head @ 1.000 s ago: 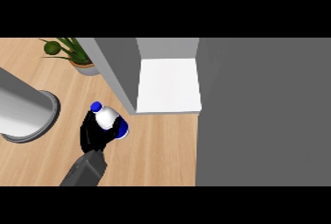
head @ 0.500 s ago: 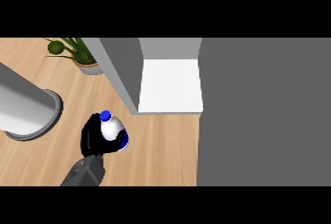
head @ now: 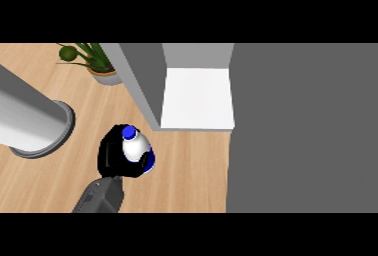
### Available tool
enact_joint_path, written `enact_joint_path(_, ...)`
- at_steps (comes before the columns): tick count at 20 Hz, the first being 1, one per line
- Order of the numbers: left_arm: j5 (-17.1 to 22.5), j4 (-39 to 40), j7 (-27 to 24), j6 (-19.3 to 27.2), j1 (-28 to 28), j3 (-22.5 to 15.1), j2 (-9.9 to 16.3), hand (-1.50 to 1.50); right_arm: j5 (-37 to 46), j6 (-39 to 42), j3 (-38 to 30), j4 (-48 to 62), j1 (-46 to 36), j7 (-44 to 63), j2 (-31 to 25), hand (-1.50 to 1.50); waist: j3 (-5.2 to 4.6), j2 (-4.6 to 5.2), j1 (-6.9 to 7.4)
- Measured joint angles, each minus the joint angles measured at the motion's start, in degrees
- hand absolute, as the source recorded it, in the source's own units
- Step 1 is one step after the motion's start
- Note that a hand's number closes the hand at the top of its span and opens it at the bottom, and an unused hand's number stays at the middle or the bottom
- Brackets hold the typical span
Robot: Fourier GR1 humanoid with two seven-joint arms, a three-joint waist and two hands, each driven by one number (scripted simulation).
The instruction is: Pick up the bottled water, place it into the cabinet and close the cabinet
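Currently: bottle (head: 136, 146), white with blue cap, cap end pointing up-view, held in curled fingers of one hand (head: 112, 156) (side unclear) over the counter (head: 184, 170), just below-left of the open cabinet (head: 198, 97) shelf, up-right.

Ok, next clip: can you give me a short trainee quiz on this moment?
1. True or false: the bottle already stands inside the cabinet.
2. What colour is the bottle's cap? A red, B blue, C green.
3. What stands on the counter left of the cabinet, beyond the hand?

Key: 1 false, the hand's fingers are curled round the bottle over the counter, short of the cabinet's white shelf. 2 B. 3 the plant.
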Motion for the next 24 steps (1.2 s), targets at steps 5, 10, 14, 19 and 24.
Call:
enact_joint_path(5, 2.3, -12.9, 6.6, 5.6, 2.9, -8.6, -0.3, 1.5, 0.0, 0.0, -0.4, 0.2, -0.6, -0.2, 0.0, -1.5, 0.01, -0.12, 0.04)
enact_joint_path(10, 3.5, -25.2, 13.4, 13.7, 3.7, -17.4, -0.4, 1.5, -0.1, -0.3, -0.7, 0.4, -2.4, 0.6, -0.1, -1.5, -0.01, 0.03, -0.15)
enact_joint_path(14, 2.7, -35.0, 21.0, 21.9, 3.5, -24.0, -0.4, 1.5, -0.3, -0.1, -0.7, 0.5, -3.3, 1.1, -0.3, -1.5, -0.01, 0.05, -0.19)
enact_joint_path(19, 2.5, -40.0, 27.0, 34.7, -2.0, -30.8, -0.5, 1.5, -0.4, 0.0, 0.3, 0.4, -3.8, 2.0, 0.0, -1.5, -0.04, 0.24, -1.0)
enact_joint_path(24, 2.4, -39.9, 30.4, 46.1, -9.5, -35.0, -0.5, 1.5, -0.7, -0.5, 0.1, 0.3, -5.3, 3.5, 0.0, -1.5, -0.05, 0.39, -1.43)
